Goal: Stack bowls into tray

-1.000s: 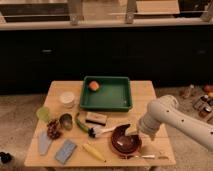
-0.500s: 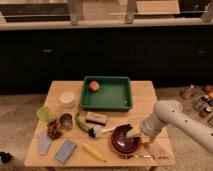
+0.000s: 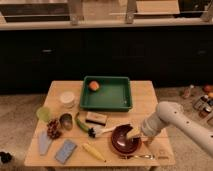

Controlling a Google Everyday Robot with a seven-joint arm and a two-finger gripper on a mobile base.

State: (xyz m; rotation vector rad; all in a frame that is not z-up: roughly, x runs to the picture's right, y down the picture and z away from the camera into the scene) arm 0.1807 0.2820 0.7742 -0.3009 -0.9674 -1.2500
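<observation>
The dark red bowls [image 3: 122, 141] sit stacked at the front right of the wooden table [image 3: 145, 95], dark brown inside. My gripper [image 3: 135, 134] is down at the right rim of the bowls, at the end of the white arm [image 3: 170, 116] that reaches in from the right. The green tray [image 3: 106, 107] stands at the back middle of the table, apart from the bowls, with a small orange fruit [image 3: 93, 86] in its back left corner.
Left of the bowls lie a brush [image 3: 97, 131], a tan box [image 3: 95, 118], a yellow cob [image 3: 93, 151] and a blue sponge [image 3: 65, 151]. A white tub [image 3: 67, 97], green cup [image 3: 43, 114] and metal cup [image 3: 65, 120] stand at the left. A utensil [image 3: 135, 156] lies in front.
My gripper has come down a little onto the right rim of the bowls and the arm's elbow has shifted slightly right. The bowls and tray have not moved.
</observation>
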